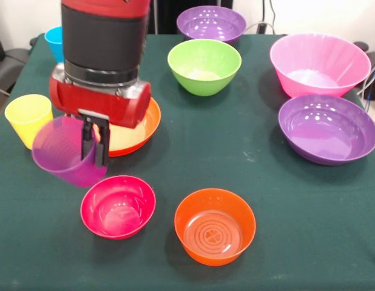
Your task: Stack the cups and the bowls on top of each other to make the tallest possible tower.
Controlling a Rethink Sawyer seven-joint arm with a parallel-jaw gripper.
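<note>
My gripper (pixel 94 150) is shut on the rim of the purple cup (pixel 63 154). It holds the cup tilted, mouth toward the camera, just above the table. The cup hangs left of the wide orange bowl (pixel 144 127) and above-left of the small red bowl (pixel 118 206). The yellow cup (pixel 28 118) stands upright just left of the held cup. The blue cup (pixel 54 42) is at the far left, partly hidden by the arm. The small orange bowl (pixel 215 225) sits at the front. Every bowl stands alone on the table.
The lime green bowl (pixel 204 65) and a purple bowl (pixel 210 24) sit at the back middle. The big pink bowl (pixel 319 63) and the second purple bowl (pixel 327 128) sit at the right. The green cloth (pixel 236 157) covers the table.
</note>
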